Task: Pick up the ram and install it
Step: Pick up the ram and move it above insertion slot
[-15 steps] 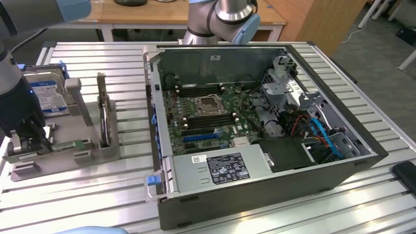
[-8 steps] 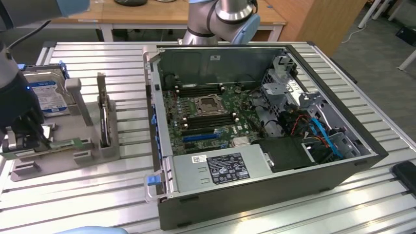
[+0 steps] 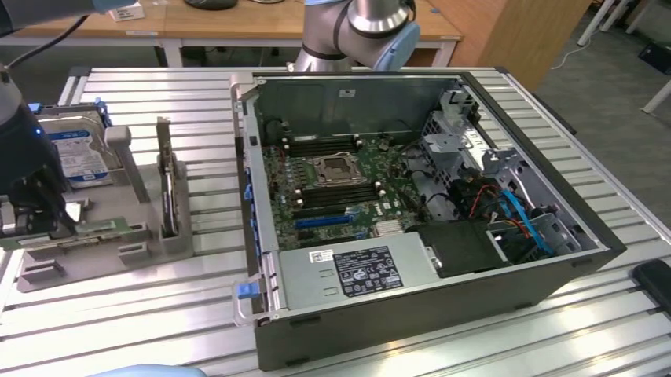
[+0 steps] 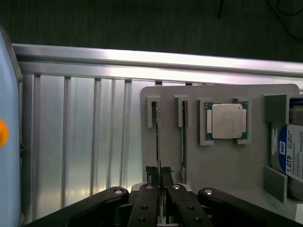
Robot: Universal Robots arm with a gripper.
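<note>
Above the grey holder (image 4: 222, 165) beside the open computer case (image 3: 419, 330), the ram (image 4: 158, 142) is held on edge, already lifted out of its slot, with installation in the case to come. The arm hangs over the holder at the exterior view's left, its gripper (image 4: 159, 179) pointing down and pinched onto the ram.

Strong glare on slats (image 4: 75, 142), perhaps overhead
</note>
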